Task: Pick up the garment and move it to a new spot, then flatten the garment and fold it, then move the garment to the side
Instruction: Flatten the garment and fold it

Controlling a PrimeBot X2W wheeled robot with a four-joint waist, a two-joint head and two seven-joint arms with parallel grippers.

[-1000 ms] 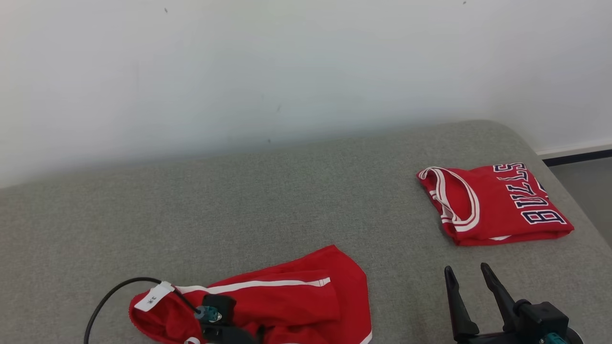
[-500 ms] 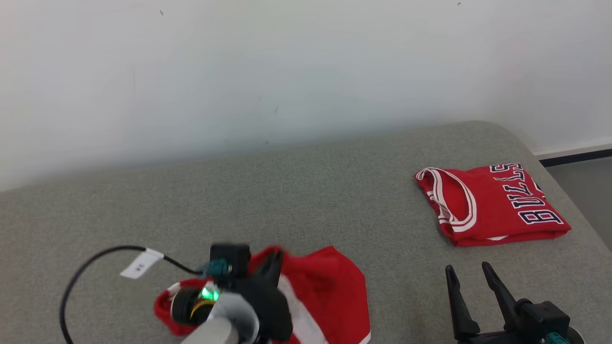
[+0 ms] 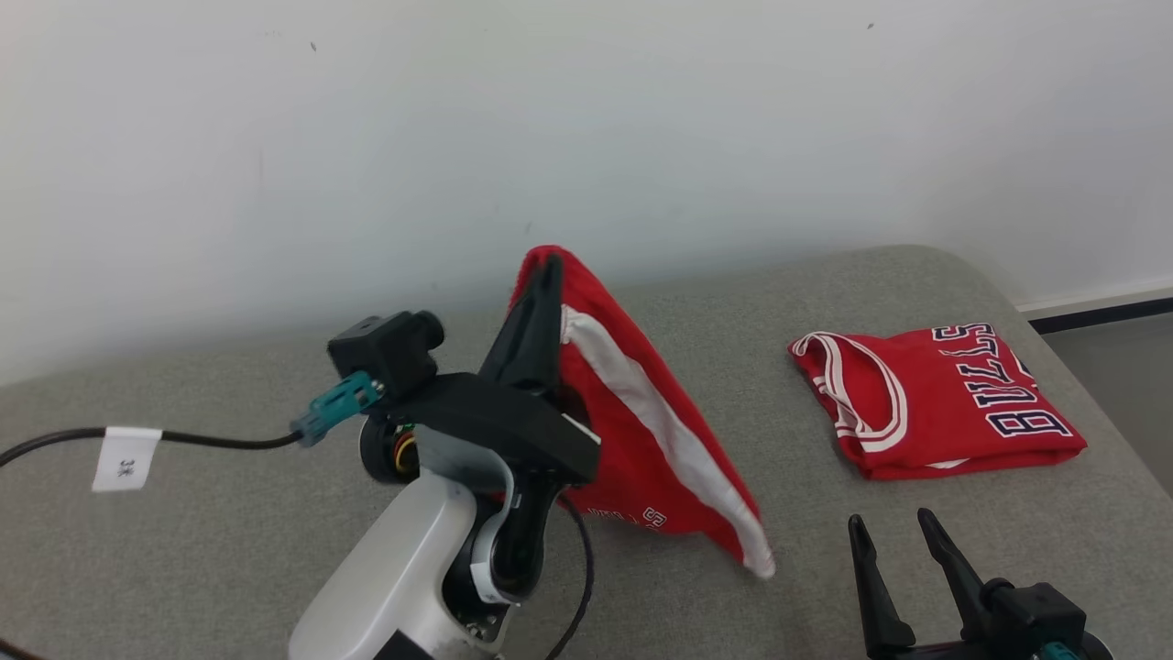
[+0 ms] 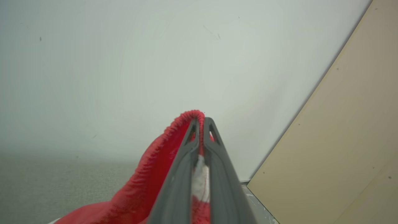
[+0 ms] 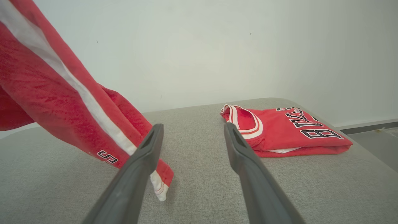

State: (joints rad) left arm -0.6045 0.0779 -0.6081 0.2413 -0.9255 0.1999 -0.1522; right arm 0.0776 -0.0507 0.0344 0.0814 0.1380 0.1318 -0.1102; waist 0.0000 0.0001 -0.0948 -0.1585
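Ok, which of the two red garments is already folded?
The jersey with the BULLS lettering, lying folded flat on the grey surface at the right. The striped garment is not folded: it hangs loose from the shut left gripper.

Left forearm (image 3: pixel 394 587): pale grey-white shell, smooth and rounded.
Left wrist block (image 3: pixel 499 423): matte black and angular; orange and yellow wires show at the round joint beside it.
Wrist camera (image 3: pixel 389 346): small black box with a short round barrel.
Plug (image 3: pixel 332 410): teal, fitted below the camera.
Cable (image 3: pixel 224 442): thin and black, carrying a white paper tag (image 3: pixel 126 458) with small dark print.
Left fingers (image 3: pixel 534 335): long, dark grey, tapering to a point, with a triangular cut-out near each tip.
Right fingers (image 3: pixel 872 587): dark, long, slim and pointed, with the same cut-outs.
Right wrist block (image 3: pixel 1031 610): black and boxy, with a teal fitting (image 3: pixel 1061 651) at its lower edge.
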